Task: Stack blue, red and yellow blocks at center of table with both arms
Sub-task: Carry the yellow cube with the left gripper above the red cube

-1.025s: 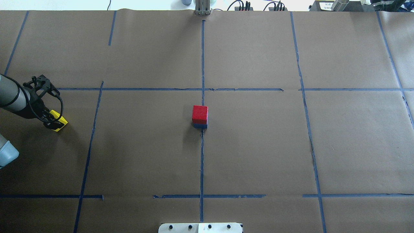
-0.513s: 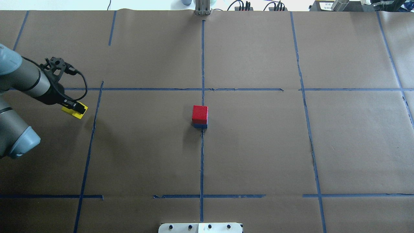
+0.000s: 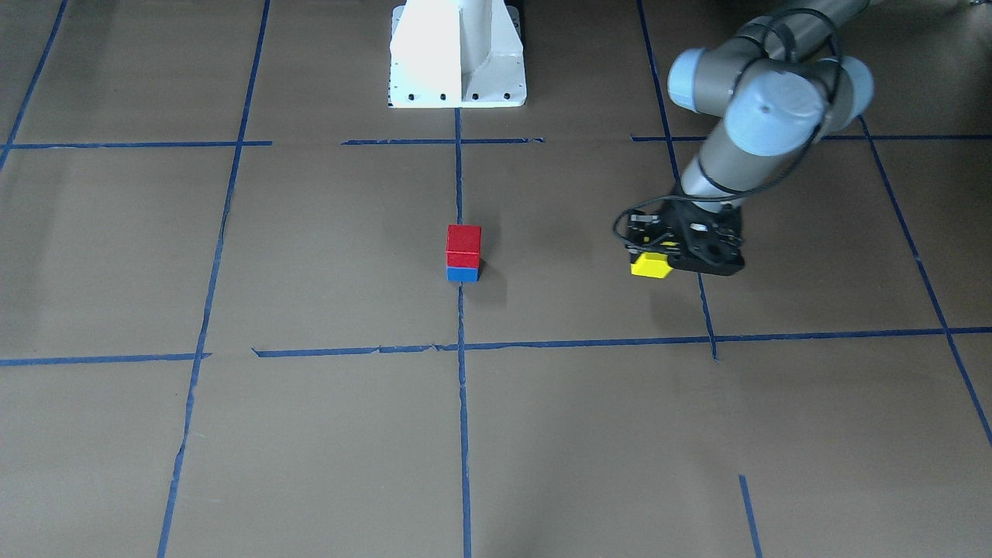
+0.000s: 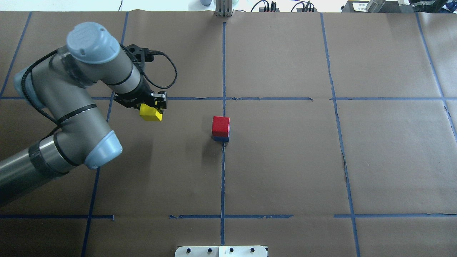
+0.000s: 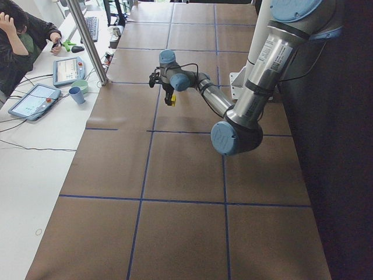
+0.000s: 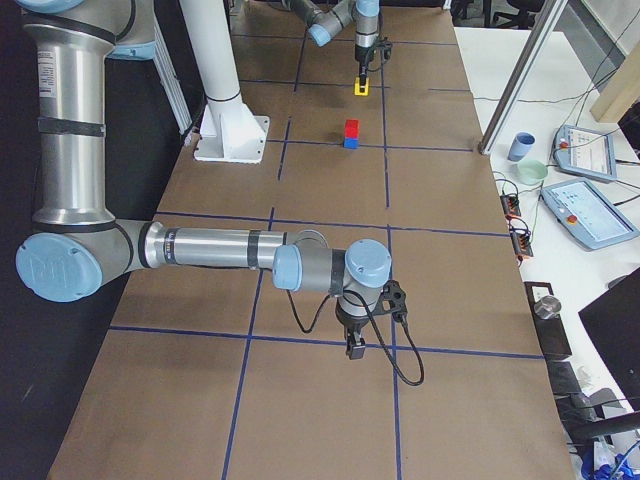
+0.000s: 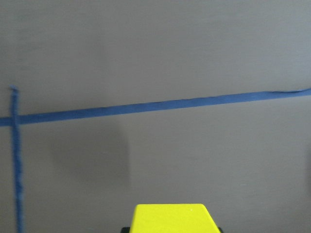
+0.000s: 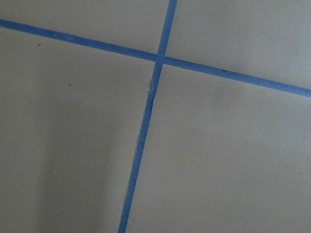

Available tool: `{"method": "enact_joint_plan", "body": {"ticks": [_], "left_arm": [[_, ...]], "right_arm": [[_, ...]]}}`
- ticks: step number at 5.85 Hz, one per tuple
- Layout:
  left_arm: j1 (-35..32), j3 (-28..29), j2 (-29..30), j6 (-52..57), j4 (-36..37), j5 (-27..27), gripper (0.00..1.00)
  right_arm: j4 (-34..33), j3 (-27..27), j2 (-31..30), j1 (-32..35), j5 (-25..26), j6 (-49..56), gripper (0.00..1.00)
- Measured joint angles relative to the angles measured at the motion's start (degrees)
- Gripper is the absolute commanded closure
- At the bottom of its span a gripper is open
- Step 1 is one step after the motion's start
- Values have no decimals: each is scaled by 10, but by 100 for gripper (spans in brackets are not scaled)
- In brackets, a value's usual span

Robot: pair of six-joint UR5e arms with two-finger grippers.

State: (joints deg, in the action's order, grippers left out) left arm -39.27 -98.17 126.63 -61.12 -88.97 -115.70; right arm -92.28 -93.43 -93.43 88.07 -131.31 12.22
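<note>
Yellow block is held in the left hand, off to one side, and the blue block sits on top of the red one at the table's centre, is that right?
Not quite: the red block sits on top of the blue block, as the exterior front-facing view shows. The rest holds: the left hand holds the yellow block off to one side.

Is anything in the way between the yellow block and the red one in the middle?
No, nothing visible is. The left gripper holds the yellow block. Between it and the red block, which sits on the blue block, there is only bare table.
</note>
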Motion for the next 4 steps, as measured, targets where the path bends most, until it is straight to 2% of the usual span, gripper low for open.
{"method": "enact_joint_plan", "body": {"ticks": [2, 4], "left_arm": [[56, 26, 108, -66, 70, 51, 92], [75, 83, 171, -73, 92, 74, 92]], "right_arm": [[0, 0, 0, 0, 0, 0, 0], [0, 0, 0, 0, 0, 0, 0]]}}
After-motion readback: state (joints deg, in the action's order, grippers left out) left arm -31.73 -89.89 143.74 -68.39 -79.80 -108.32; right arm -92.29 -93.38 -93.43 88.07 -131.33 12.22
